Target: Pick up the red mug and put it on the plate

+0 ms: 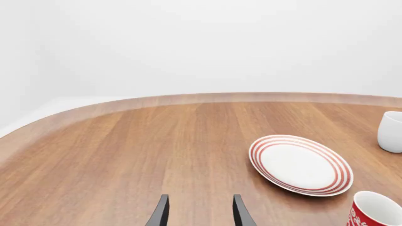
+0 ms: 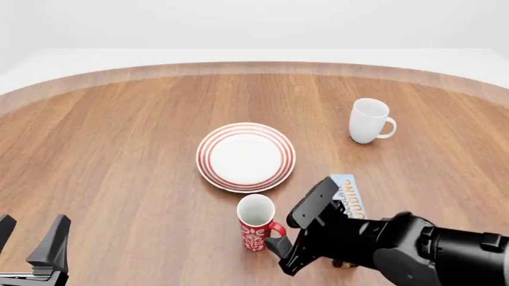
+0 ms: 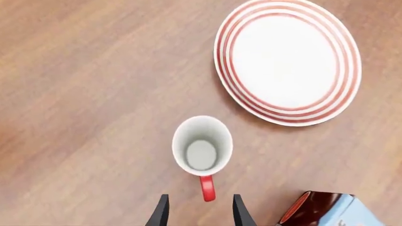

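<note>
- We see the red mug (image 2: 256, 223) upright on the table (image 2: 119, 149), just beside the plate (image 2: 245, 157).
- Our right gripper (image 3: 199, 211), fingers parted and holding nothing, hovers over its handle (image 3: 208, 187).
- Our left gripper (image 1: 199, 212) hangs spread, holding nothing.

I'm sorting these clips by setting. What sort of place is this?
Most likely a simulated dining or kitchen table, not a real room: a rounded wooden table against blank white surroundings, set with a red-ringed plate, a red mug and a white mug.

A plain white mug (image 2: 370, 121) stands upright on the rounded wooden table (image 2: 119, 149), handle to the right. A blue printed carton (image 2: 347, 195) lies flat nearer, partly hidden.
</note>
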Motion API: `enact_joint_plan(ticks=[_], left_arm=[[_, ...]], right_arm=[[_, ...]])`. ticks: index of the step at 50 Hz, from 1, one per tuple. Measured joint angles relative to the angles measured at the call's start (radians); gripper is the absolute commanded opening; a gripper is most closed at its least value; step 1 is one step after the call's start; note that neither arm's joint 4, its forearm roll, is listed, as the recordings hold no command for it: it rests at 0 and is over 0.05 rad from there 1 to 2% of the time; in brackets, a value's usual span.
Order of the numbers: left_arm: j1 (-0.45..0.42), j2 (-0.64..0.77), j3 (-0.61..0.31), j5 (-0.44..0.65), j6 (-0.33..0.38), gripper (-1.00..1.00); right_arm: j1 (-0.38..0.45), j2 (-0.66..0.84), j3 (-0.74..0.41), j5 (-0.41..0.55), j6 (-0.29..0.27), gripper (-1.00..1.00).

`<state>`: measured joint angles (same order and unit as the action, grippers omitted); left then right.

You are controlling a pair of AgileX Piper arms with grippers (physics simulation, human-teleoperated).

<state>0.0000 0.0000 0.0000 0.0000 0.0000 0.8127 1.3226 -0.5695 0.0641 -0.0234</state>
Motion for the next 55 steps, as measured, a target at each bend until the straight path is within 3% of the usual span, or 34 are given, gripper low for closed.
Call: enact_joint_plan(ticks=[55], left_arm=[[0.000, 0.000, 0.000, 0.000, 0.000, 1.00]], right_arm=[[-0.020, 0.144, 0.035, -0.151, 0.025, 1.00]])
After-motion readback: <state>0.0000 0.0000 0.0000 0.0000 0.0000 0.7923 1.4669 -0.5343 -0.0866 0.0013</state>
